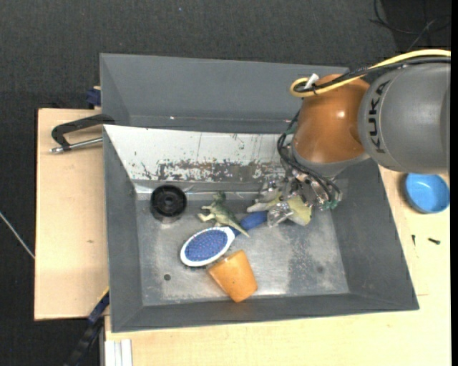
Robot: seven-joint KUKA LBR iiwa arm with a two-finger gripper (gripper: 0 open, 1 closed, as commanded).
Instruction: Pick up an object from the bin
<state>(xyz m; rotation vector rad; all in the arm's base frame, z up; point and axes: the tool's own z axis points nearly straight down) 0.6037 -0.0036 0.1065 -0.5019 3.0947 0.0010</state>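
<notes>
Several loose things lie in the bin [215,86], my jaws low beside the small blue piece [252,221] near the back wall; I judge this the grasp step, their opening I cannot tell, so next needs a sure grip, then lift

The floor [50,50] is dark carpet, finely speckled, running along the top and down the left side. Black cables [386,20] loop across it at the upper right, and a thin pale wire [16,236] (barely a thread) crosses it at far left. The light is even and soft.
</notes>
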